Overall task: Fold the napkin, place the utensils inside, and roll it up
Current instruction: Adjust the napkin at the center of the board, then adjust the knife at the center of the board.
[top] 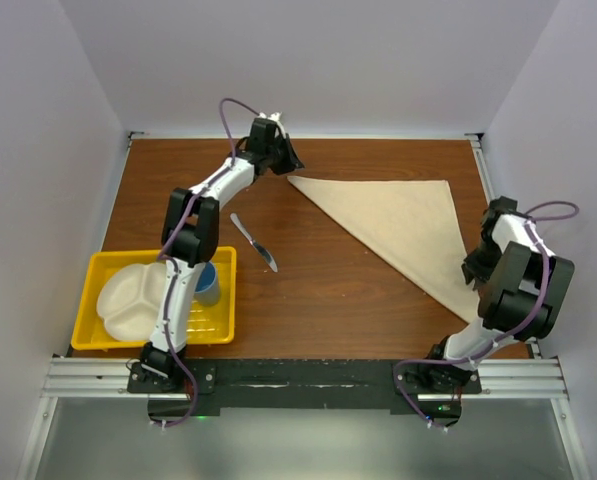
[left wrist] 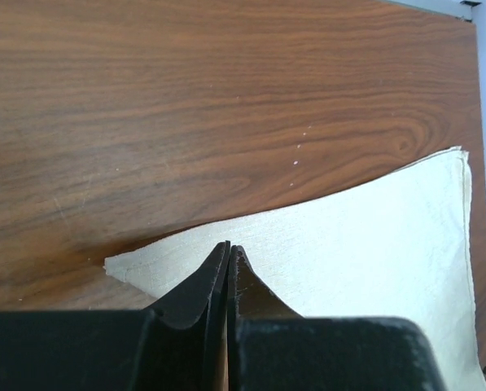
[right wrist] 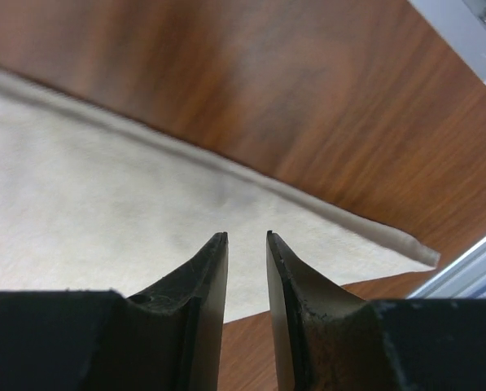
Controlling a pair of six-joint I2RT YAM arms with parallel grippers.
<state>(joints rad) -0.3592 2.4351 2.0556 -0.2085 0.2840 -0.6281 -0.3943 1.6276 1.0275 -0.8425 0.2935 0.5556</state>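
Top external, triangular napkin (top: pixel 398 225), knife (top: pixel 254 242) lying apart, left tool (top: pixel 288 166) closed.

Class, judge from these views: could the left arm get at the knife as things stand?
Probably yes. The knife lies bare on the table, nothing over it, and the left tool, shut at the napkin corner, is close by.

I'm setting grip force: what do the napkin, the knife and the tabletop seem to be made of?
The napkin: soft woven cloth, matte beige, with a stitched hem along its edge. The knife: probably metal, silver-grey with a faint sheen. The tabletop: wood grain, smooth, slightly glossy; solid wood or laminate, I cannot tell.
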